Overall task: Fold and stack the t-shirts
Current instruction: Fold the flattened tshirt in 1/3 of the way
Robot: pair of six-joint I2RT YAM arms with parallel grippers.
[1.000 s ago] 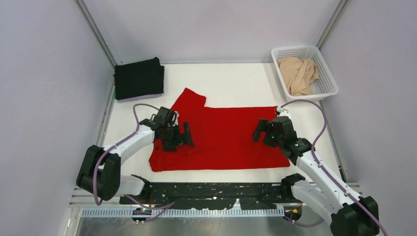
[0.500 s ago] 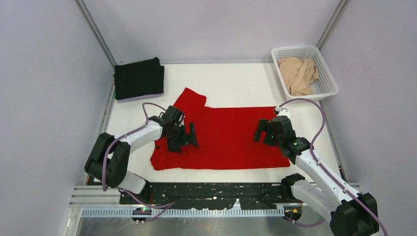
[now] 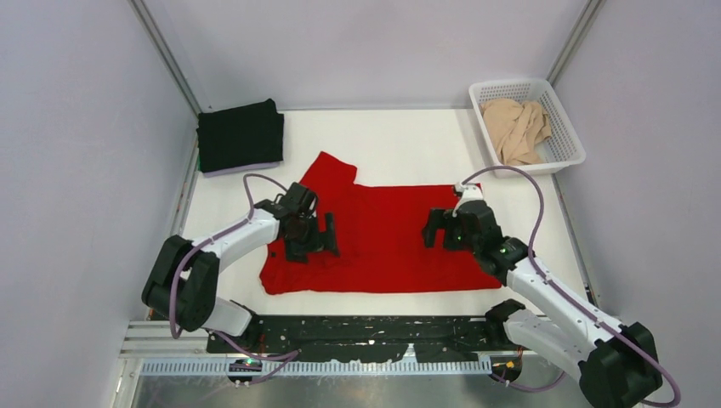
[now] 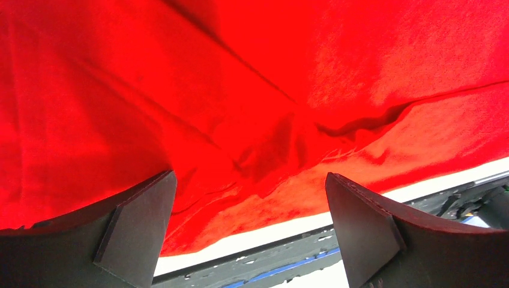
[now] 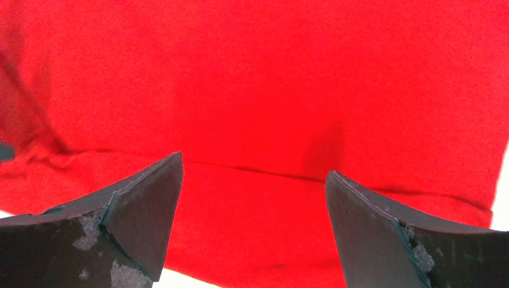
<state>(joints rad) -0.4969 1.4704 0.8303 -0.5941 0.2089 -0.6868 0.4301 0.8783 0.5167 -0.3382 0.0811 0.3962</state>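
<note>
Above the red t-shirt (image 3: 383, 246), both arms (image 3: 238, 236) lean inward, left fingers (image 4: 135, 231) and right fingers (image 5: 141, 207) wide apart, gripping nothing.

Left tool (image 3: 311, 241) and right tool (image 3: 447, 233) both gape wide, facing inward, seemingly hovering low.

Top view: bright red cloth t-shirt (image 3: 383, 246) is covered centre-left by the left gripper (image 3: 312, 242) and centre-right by the right gripper (image 3: 444, 234); the cloth beneath both is unseen. Upper left: pale lavender cloth (image 3: 242, 168) shows only as a thin strip under the folded black t-shirt (image 3: 241, 134).

Upper right: crumpled beige t-shirt (image 3: 517, 127) in the white plastic lattice basket (image 3: 563, 119), too bunched to tell its layout.

Both wrist views: the red cloth runs off the top and side edges. Left wrist, lower right: dark clutter (image 4: 474, 204), blurred, unreadable.
</note>
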